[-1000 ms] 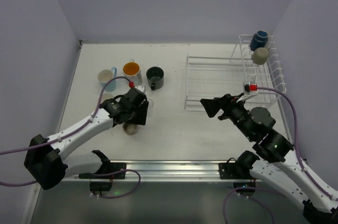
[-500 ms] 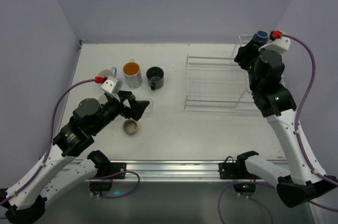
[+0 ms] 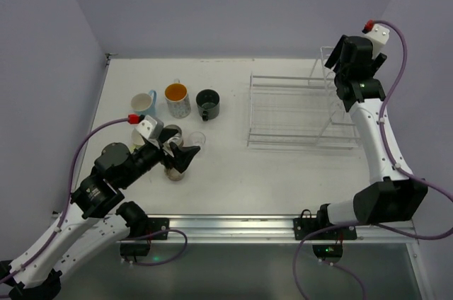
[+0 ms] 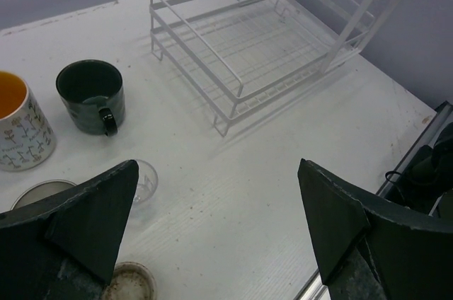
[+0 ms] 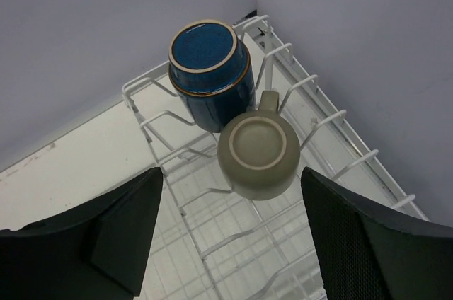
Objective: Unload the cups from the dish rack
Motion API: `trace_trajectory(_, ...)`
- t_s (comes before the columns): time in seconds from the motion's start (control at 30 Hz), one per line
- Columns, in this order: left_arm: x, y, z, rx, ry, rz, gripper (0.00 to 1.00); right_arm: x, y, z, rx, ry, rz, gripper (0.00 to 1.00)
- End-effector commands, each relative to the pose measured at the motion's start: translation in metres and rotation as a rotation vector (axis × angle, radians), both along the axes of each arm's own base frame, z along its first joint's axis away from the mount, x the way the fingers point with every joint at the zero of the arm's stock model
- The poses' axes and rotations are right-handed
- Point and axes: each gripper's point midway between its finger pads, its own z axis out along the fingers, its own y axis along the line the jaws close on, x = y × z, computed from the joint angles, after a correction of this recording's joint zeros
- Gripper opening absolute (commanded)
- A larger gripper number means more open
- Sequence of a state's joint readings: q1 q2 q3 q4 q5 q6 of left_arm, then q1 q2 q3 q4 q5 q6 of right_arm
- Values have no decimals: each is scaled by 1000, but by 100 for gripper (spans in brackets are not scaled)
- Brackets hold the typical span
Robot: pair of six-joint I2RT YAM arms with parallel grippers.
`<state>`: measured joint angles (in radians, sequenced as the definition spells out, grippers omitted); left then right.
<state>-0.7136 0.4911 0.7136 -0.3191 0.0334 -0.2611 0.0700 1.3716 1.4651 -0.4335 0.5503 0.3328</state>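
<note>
The white dish rack (image 3: 290,112) stands at the right, its upright basket (image 3: 369,105) on the far right. In the right wrist view a navy cup (image 5: 209,73) and a pale green cup (image 5: 258,151) sit upside down in the basket (image 5: 311,88). My right gripper (image 5: 233,233) is open above them; in the top view it (image 3: 347,66) hides both cups. On the table stand a light blue cup (image 3: 144,104), a white patterned cup with an orange inside (image 3: 177,98), a black mug (image 3: 208,103), a clear glass (image 3: 197,139) and a beige-brown cup (image 3: 173,172). My left gripper (image 3: 182,153) is open and empty above the beige-brown cup.
In the left wrist view the rack's flat section (image 4: 248,52) holds no cups. The black mug (image 4: 90,95), the clear glass (image 4: 144,180), the beige-brown cup (image 4: 131,284) and another pale cup's rim (image 4: 39,190) lie close to my left fingers (image 4: 92,215). Walls enclose the table.
My right arm has swung up and back over the upright basket and now covers the two cups in the top view. My left gripper has shifted slightly, staying open over the beige-brown cup.
</note>
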Motion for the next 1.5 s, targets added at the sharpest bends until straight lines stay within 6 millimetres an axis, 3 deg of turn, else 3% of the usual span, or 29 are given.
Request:
trace_trajectory(0.0, -4, -6, 8, -4, -54, -53, 99, 7, -17, 11, -45, -7, -62, 82)
trace_trajectory(0.17, -6, -6, 6, -2, -46, -62, 99, 17, -34, 2, -59, 27, -103, 84)
trace_trajectory(0.57, -7, -6, 5, 1, -45, -66, 100, 38, -30, -41, -21, 111, -79, 87)
trace_trajectory(0.63, -6, -7, 4, 4, -41, -64, 100, 38, -42, -46, -8, 118, -104, 86)
trace_trajectory(0.73, -5, -7, 2, 8, -37, -61, 100, 40, -43, -52, 2, 124, -112, 83)
trace_trajectory(0.93, -3, -7, 0, 15, -30, -55, 100, 41, -42, -57, 14, 122, -112, 64)
trace_trajectory(1.2, 0, -8, -3, 21, -19, -49, 100, 29, -37, -19, 30, 0, -85, 39)
trace_trajectory(1.4, 4, -12, -6, 27, -2, -53, 100, 9, -18, 14, 97, -133, -6, 36)
trace_trajectory(1.43, 3, -14, -6, 25, 0, -64, 100, 6, -14, 8, 111, -132, 12, 36)
trace_trajectory(1.47, 3, -16, -4, 14, -1, -66, 100, -3, -9, 20, 119, -171, 26, 36)
